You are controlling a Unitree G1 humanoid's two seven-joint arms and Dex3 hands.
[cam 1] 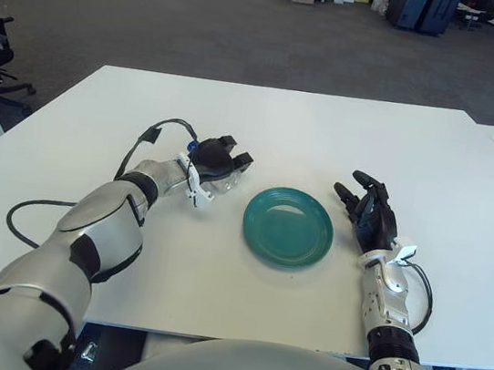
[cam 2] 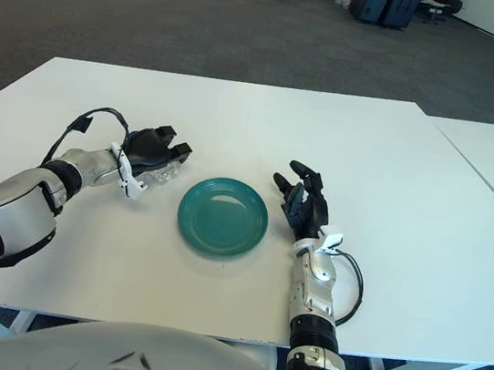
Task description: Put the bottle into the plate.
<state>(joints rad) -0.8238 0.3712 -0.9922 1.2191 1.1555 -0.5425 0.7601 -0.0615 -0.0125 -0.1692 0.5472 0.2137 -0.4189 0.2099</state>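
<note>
Left hand [cam 1: 218,164] fingers curl around a clear plastic bottle [cam 1: 218,179] at the round teal plate's [cam 1: 288,226] ten o'clock; next, lift it toward four o'clock. Right hand [cam 1: 369,212] is spread, idle.

Bright, even light from overhead fills the room, and the white desk [cam 1: 328,132] reads almost washed out. Shadows are soft and short: a faint dark rim under the teal plate [cam 1: 288,226] and a thin one beneath the right hand [cam 1: 367,213]. The plate's glaze carries a pale sheen. Everything stays sharp into the far carpet.
</note>
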